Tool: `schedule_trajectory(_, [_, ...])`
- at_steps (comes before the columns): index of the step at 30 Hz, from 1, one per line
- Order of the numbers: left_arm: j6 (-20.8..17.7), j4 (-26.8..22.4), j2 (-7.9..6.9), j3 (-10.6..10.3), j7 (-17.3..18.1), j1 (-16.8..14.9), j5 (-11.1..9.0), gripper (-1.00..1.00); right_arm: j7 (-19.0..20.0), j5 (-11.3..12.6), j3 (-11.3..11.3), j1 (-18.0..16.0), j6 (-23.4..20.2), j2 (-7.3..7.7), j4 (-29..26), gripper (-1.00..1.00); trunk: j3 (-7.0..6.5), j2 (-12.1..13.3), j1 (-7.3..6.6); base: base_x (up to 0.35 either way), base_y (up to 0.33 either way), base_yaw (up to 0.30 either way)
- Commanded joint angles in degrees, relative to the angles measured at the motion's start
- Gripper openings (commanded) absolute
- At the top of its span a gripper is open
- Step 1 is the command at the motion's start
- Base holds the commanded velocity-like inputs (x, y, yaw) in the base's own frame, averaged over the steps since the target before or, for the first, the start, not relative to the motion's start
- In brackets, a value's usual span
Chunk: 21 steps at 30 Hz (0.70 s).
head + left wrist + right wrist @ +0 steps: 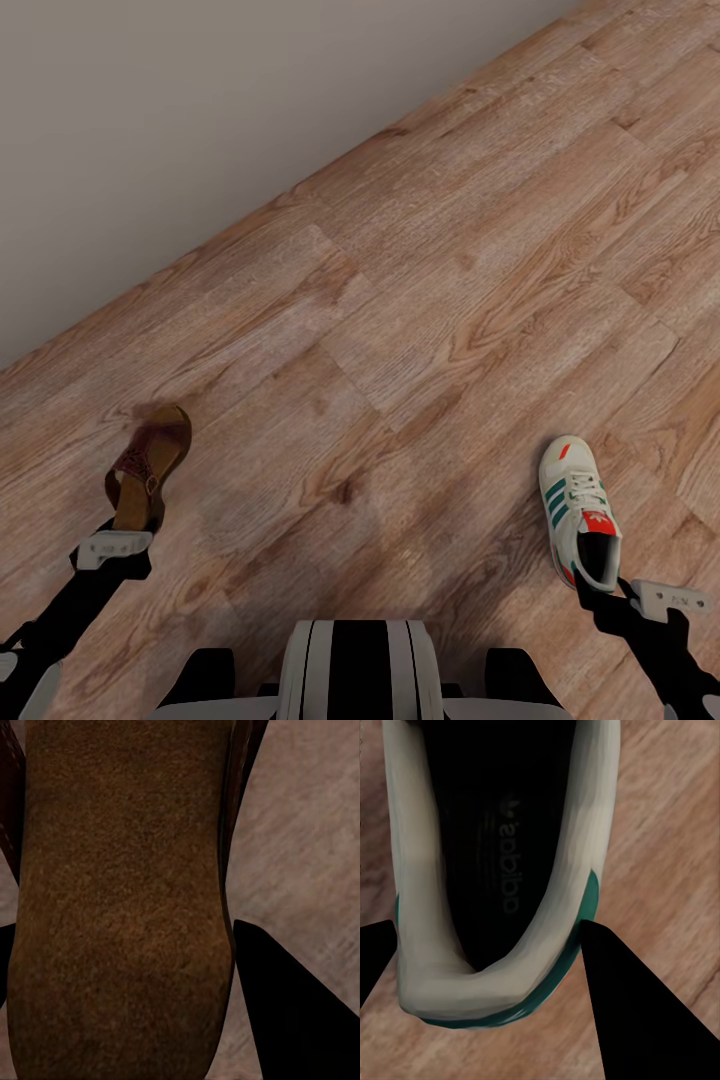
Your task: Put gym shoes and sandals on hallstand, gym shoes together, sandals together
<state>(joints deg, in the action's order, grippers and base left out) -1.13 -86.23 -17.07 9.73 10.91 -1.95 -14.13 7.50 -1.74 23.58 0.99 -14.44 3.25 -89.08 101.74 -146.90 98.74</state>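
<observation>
So the head cam is looking down at the corridor floor, brown wood planks, with a plain grey wall running along the floor's far edge on a diagonal. One sandal is held off the floor over on the robot's left side, maroon-brown strap, tan footbed, toe pointing away toward the wall, and the left claw is right at its heel end. In the left wrist view the sandal's footbed takes up most of the frame, with a dark finger just beside its edge and a sliver of the other finger on the opposite side, so the claw is gripping the heel. One gym shoe is held off the floor on the robot's right, well apart from the sandal, cream with green stripes and a red tongue label, toe also pointing away. The right claw is at its heel. The right wrist view shows the gym shoe's heel and dark inside sitting between two black fingers, one on each side, gripping it. Both shoes look held up in the claws, soles down. The robot's trunk pokes in at the near edge.
</observation>
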Motion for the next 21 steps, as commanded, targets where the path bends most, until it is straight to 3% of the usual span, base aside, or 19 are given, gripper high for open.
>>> schedule_trajectory(1, [-0.3, 0.3, 0.47, -0.1, -1.5, 0.0, 0.9, -1.0, -0.1, 0.1, 0.0, 0.0, 0.0, -0.09, 0.0, -1.0, 0.0, 0.0, 0.0, 0.0, 0.0, 0.0])
schedule_trajectory(6, [-1.1, 1.1, 1.99, -0.4, -3.7, 0.0, 3.2, -1.0, 0.0, 0.1, 0.0, 0.0, -0.1, -0.93, 0.0, -1.0, 0.0, 0.0, 0.0, 0.0, 0.0, 0.0])
schedule_trajectory(13, [-0.7, 2.1, 2.84, -1.2, 1.3, 0.0, 4.6, -1.0, -0.1, 0.1, 0.1, 0.1, 0.3, -3.09, -0.1, -1.0, 0.0, 0.0, 0.0, 0.0, 0.0, -0.012])
schedule_trajectory(21, [2.0, 2.7, 3.04, -1.3, 3.6, 0.4, 5.0, -1.0, -0.2, 0.0, 0.2, 0.1, 0.5, -3.79, -0.1, -1.0, 0.0, 0.0, 0.0, 0.0, 0.0, -0.162])
